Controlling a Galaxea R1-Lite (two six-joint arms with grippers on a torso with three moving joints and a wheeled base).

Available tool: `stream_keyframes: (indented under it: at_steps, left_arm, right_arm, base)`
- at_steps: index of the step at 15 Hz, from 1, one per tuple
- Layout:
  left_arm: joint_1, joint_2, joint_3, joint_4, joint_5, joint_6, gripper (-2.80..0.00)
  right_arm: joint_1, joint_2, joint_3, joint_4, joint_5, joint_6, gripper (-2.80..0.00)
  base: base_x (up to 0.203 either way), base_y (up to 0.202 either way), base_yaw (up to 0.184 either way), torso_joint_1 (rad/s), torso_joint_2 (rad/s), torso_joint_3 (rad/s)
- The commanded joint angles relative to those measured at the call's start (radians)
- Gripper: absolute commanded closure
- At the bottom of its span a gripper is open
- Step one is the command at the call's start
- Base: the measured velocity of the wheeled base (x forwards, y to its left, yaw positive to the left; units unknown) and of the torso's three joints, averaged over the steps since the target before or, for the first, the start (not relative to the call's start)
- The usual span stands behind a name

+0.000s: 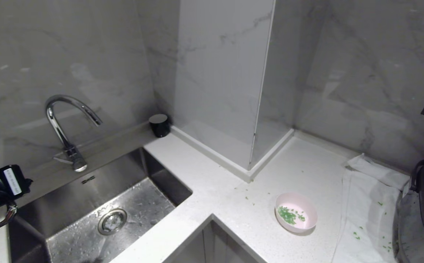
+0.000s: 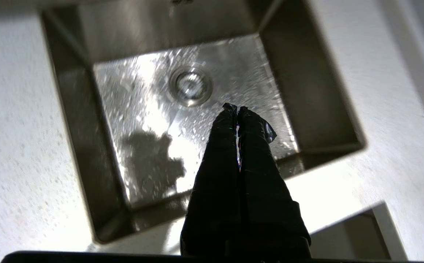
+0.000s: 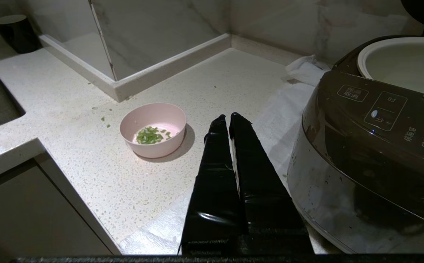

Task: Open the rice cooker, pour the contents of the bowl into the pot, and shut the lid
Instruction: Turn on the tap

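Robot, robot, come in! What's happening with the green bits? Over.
Left hand shut above sink. Right hand shut, empty. Green bits in pink bowl; rice cooker open.

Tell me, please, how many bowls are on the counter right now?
1. The pink bowl holding green bits sits on the white counter between the sink and the rice cooker; anything beyond the cooker is out of view.
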Motion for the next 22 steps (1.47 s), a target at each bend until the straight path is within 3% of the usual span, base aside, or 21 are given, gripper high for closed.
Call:
stream_keyframes:
  at_steps: [1,4,6,9,10,18,22]
  left_arm:
    - [0.018,0.323,-0.077,-0.001,0.035,-0.071,0.0]
    - [0.07,0.508,-0.15,-0.1,0.06,-0.12,0.0]
    - [0.103,0.597,-0.194,-0.211,0.064,-0.113,0.0]
    - [0.149,0.701,-0.31,-0.255,0.071,-0.101,0.0]
    - [0.158,0.723,-0.339,-0.257,0.072,-0.1,-2.8]
    - [0.202,0.9,-0.525,-0.272,0.076,-0.103,-2.8]
    - [0.223,0.967,-0.568,-0.376,0.084,-0.106,-2.8]
  right_arm:
    - [0.0,0.0,0.002,0.0,0.0,0.0,0.0]
    - [0.0,0.0,0.002,0.0,0.0,0.0,0.0]
    - [0.0,0.0,0.002,0.0,0.0,0.0,0.0]
    - [0.0,0.0,0.002,0.0,0.0,0.0,0.0]
    - [0.0,0.0,0.002,0.0,0.0,0.0,0.0]
    - [0.001,0.0,0.002,0.0,0.0,0.0,0.0]
    - [0.001,0.0,0.002,0.0,0.0,0.0,0.0]
  base:
    - [0.0,0.0,0.0,0.0,0.0,0.0]
    - [0.0,0.0,0.0,0.0,0.0,0.0]
    - [0.0,0.0,0.0,0.0,0.0,0.0]
    - [0.0,0.0,0.0,0.0,0.0,0.0]
    - [0.0,0.0,0.0,0.0,0.0,0.0]
    - [0.0,0.0,0.0,0.0,0.0,0.0]
    - [0.0,0.0,0.0,0.0,0.0,0.0]
